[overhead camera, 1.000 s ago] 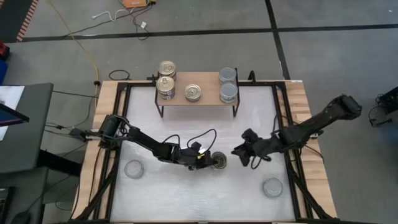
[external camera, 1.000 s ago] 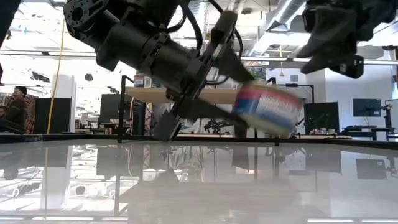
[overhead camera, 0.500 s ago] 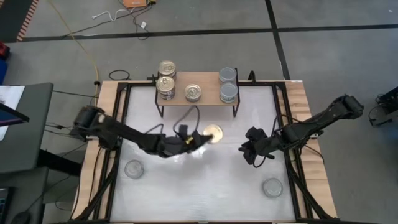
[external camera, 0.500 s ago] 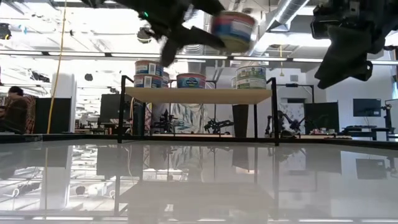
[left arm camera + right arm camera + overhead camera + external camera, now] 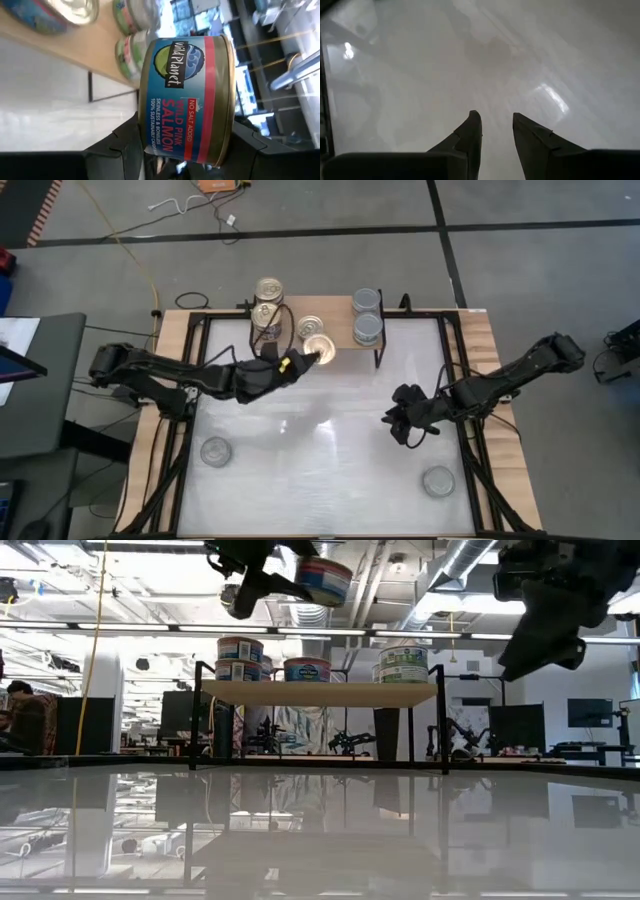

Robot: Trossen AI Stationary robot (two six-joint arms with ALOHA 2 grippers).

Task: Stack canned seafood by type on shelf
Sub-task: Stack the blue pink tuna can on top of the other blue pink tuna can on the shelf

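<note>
Left claw [image 5: 308, 353]: I have it closed on a salmon can [image 5: 187, 100], one finger on each side of the blue and red label; the gold lid faces up in the high view.
Held can, position: I see it in the air above the front edge of the shelf [image 5: 340, 337], over the single gold-lidded can [image 5: 311, 328] at the shelf's middle; in the low view it hangs clear above the cans on the board.
Left arm: I see it reaching in from the left edge of the tabletop [image 5: 330, 470] toward the shelf.
Right claw [image 5: 496, 131]: its fingers stand a little apart with nothing between them; it hovers over bare tabletop right of centre.
Shelf, left end: two gold-lidded stacks [image 5: 267, 302], one behind the other.
Shelf, right end: two silver-lidded stacks [image 5: 367, 316], one behind the other.
Tabletop, loose cans: one silver-lidded can [image 5: 215, 451] near the front left, another [image 5: 437, 481] near the front right, well apart.
</note>
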